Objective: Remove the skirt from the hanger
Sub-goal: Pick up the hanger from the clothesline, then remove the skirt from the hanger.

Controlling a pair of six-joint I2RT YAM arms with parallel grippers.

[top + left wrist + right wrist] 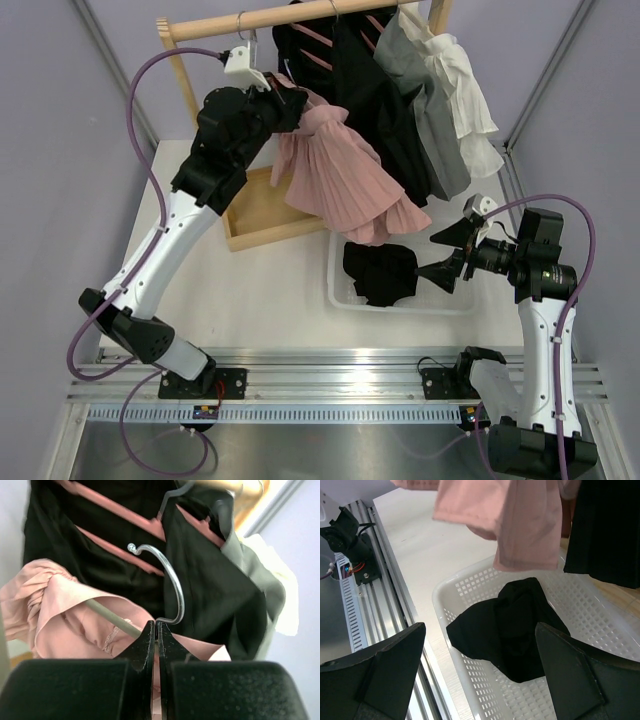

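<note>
Two arms, one skirt, one basket.

- Left gripper point(156, 629): fingers pressed together, pinching the wire at the foot of the hanger point(174, 580). The single metal hook curls up in front of the dark clothes.
- Pink skirt point(345, 180): one, pleated, centre of the top view. Its waistband is on the hanger at the left gripper, and its hem hangs just above the white basket point(338, 290).
- Right gripper point(440, 255): at the right of the top view beside the basket, fingers spread wide with nothing between them.
- Black garment point(380, 272): one, crumpled in the basket.
- Wooden rail point(290, 15): one, across the top. It carries dark clothes, and we count three pink bars in the left wrist view. There is also one grey piece point(425, 90) and one white piece point(465, 95).
</note>
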